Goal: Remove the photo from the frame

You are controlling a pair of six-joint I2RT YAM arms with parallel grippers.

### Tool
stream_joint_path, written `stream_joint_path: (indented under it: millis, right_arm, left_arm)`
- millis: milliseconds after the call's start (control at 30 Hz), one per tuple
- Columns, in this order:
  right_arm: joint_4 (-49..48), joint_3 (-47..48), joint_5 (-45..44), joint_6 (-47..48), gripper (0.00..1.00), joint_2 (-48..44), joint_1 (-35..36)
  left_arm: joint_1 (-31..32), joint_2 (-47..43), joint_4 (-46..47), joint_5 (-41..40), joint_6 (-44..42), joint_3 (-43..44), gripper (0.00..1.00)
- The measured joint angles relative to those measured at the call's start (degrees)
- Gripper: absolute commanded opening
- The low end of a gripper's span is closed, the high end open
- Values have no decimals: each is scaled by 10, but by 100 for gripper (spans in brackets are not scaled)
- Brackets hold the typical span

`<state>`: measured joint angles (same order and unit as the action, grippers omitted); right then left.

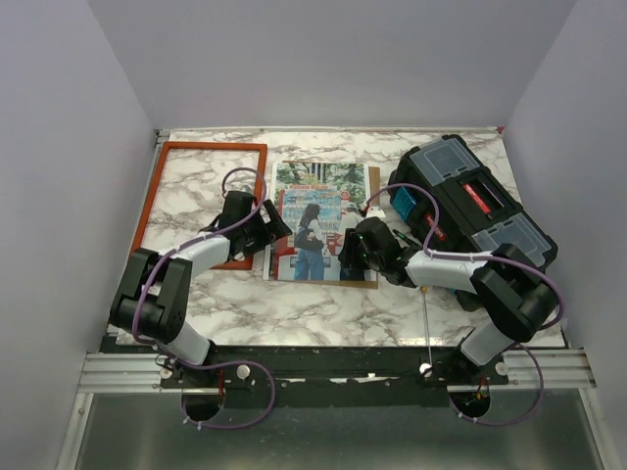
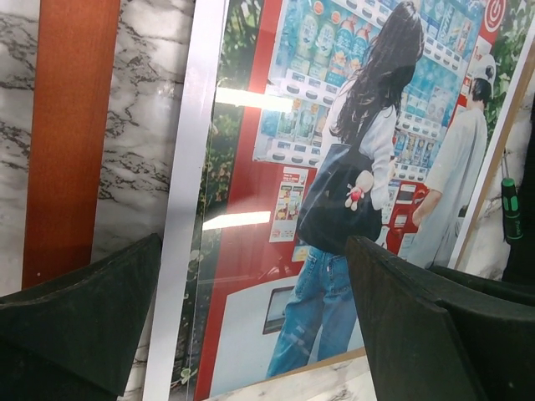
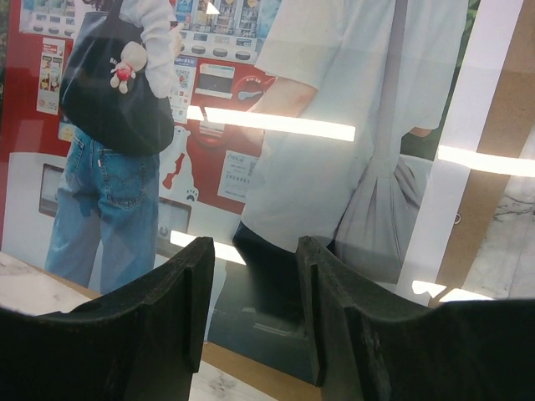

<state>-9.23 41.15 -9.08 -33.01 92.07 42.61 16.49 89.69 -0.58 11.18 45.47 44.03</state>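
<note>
Left tool (image 2: 255, 246), jaws wide apart and holding nothing, hangs over the left edge of the glossy printed photo (image 1: 318, 220), which lies mid-desk on a brown board (image 3: 501, 109). Right tool (image 3: 255, 251), jaws partly apart, hovers over the photo's near right part. The thin orange-red wooden frame (image 1: 211, 146) lies at the far left corner of the white marble desk (image 1: 294, 313). A black plastic toolbox (image 1: 480, 211) sits far right.

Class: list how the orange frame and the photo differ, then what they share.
The frame is an empty orange outline with marble showing through it; the photo is a filled colour picture. The frame looks slightly larger than the photo. Both are rectangular and lie flat on the table.
</note>
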Motion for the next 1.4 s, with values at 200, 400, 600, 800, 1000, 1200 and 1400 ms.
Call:
stream_joint_path:
  millis: [200, 400, 600, 800, 1000, 1200, 1400]
  right_arm:
    - [-1, 0, 9, 0, 51, 1, -2]
    - [-8, 1, 12, 1, 51, 6, -3]
    - [-15, 4, 16, 1, 51, 11, -3]
    - [-15, 5, 18, 5, 51, 12, -3]
    - [-15, 5, 19, 6, 51, 12, -3]
    - [-14, 6, 19, 10, 51, 12, -3]
    - [-10, 9, 21, 12, 51, 12, -3]
  left_arm:
    - [0, -41, 14, 0, 17, -40, 93]
    - [0, -79, 15, 8, 31, -49, 94]
    - [0, -89, 16, 21, 43, -49, 92]
    - [0, -89, 32, 39, 63, -56, 80]
    - [-4, -89, 59, 40, 82, -85, 72]
    - [-5, -89, 60, 36, 82, -96, 74]
    - [-2, -90, 26, 28, 71, -98, 62]
